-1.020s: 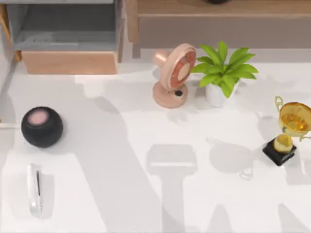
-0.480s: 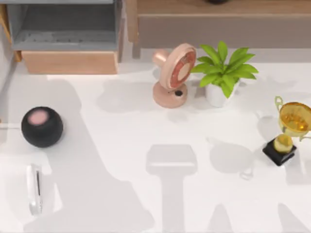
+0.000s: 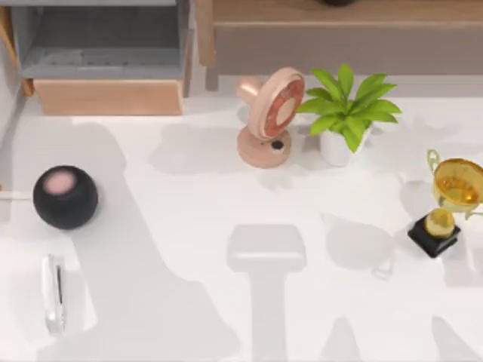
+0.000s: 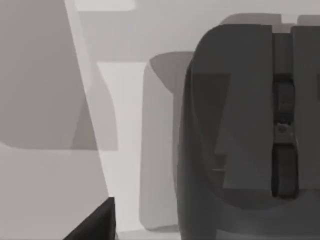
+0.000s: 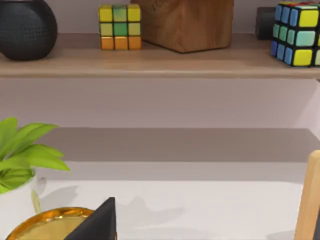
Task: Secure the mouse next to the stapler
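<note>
A pale, slim stapler [image 3: 53,294] lies near the table's front left corner, lengthwise towards the front edge. In the left wrist view a dark grey mouse [image 4: 235,140] with a scroll wheel [image 4: 283,132] lies on the white table, very close to the camera. A dark wedge of my left gripper [image 4: 95,226] juts into that view beside the mouse, apart from it. A like wedge of my right gripper [image 5: 97,224] sits in the right wrist view, over the gold trophy [image 5: 47,224].
A black round speaker [image 3: 65,197] sits just behind the stapler. A pink fan [image 3: 270,115] and a potted plant [image 3: 343,113] stand at the back middle, and the trophy [image 3: 449,204] stands at the right edge. A wooden shelf [image 5: 160,62] holds cubes.
The stapler, speaker, fan, plant and trophy stay put. The broad arm shadow on the left half of the table has shifted further left, towards the stapler.
</note>
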